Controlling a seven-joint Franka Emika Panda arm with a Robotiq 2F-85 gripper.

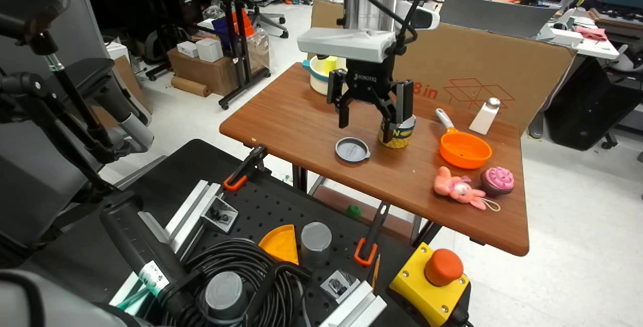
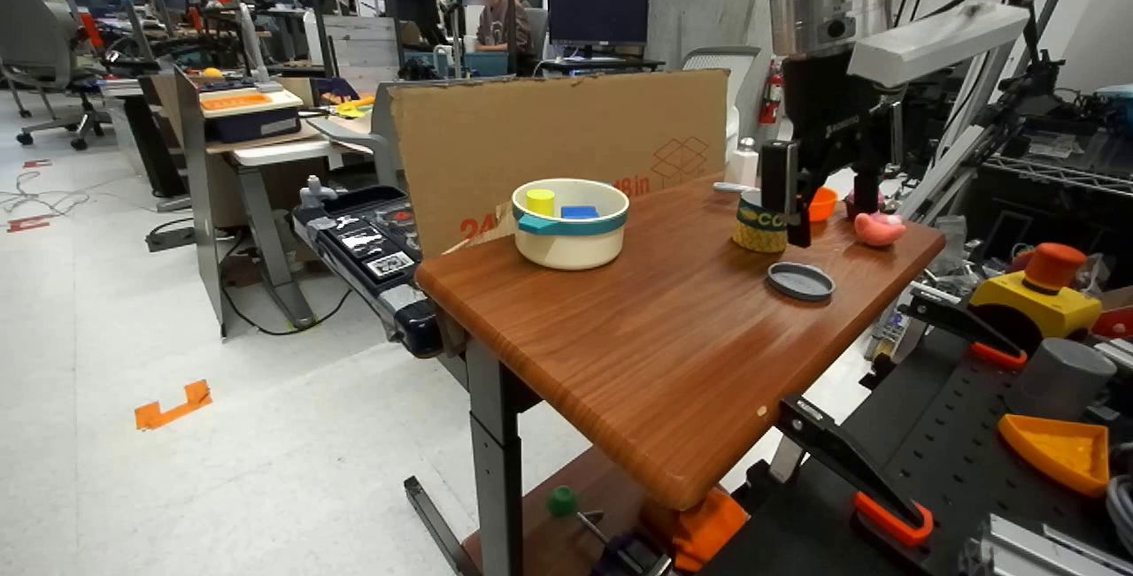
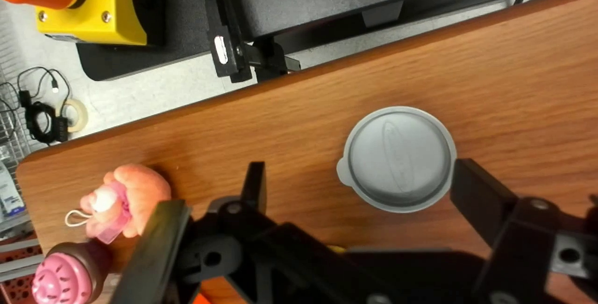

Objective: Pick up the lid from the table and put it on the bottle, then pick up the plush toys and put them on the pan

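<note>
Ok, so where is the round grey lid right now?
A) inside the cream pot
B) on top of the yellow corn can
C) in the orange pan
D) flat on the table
D, because both exterior views show the lid lying flat on the brown wood of the table, beside the corn can with a gap between them.

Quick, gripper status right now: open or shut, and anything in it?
Gripper: open, holding nothing; the lid lies on the table.
</note>
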